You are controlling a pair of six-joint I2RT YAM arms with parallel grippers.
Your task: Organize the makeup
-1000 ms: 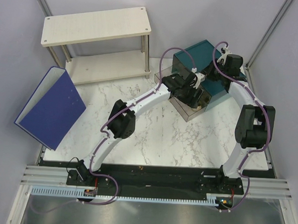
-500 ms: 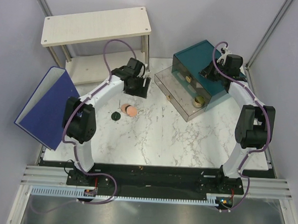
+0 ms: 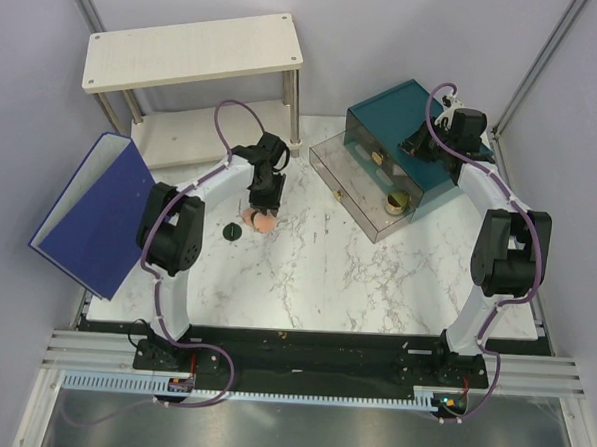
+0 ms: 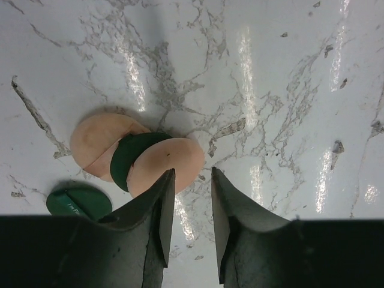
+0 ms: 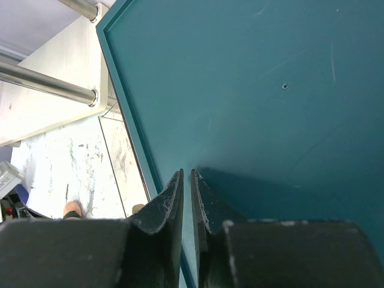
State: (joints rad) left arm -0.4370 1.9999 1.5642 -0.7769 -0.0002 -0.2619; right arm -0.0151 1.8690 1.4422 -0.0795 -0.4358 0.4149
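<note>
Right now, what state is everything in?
Drawer: pulled open, gold tin inside.
Peach compacts: overlapping on the table, green lid wedged between.
Loose green lid: flat on table.
Left gripper: open, above a compact.
Right gripper: shut, empty, over the teal box.

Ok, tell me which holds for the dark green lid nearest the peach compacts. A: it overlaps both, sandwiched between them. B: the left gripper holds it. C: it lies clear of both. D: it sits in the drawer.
A: in the left wrist view the dark green lid sits between the left peach compact and the right peach compact, overlapping both; the left gripper holds nothing.
</note>
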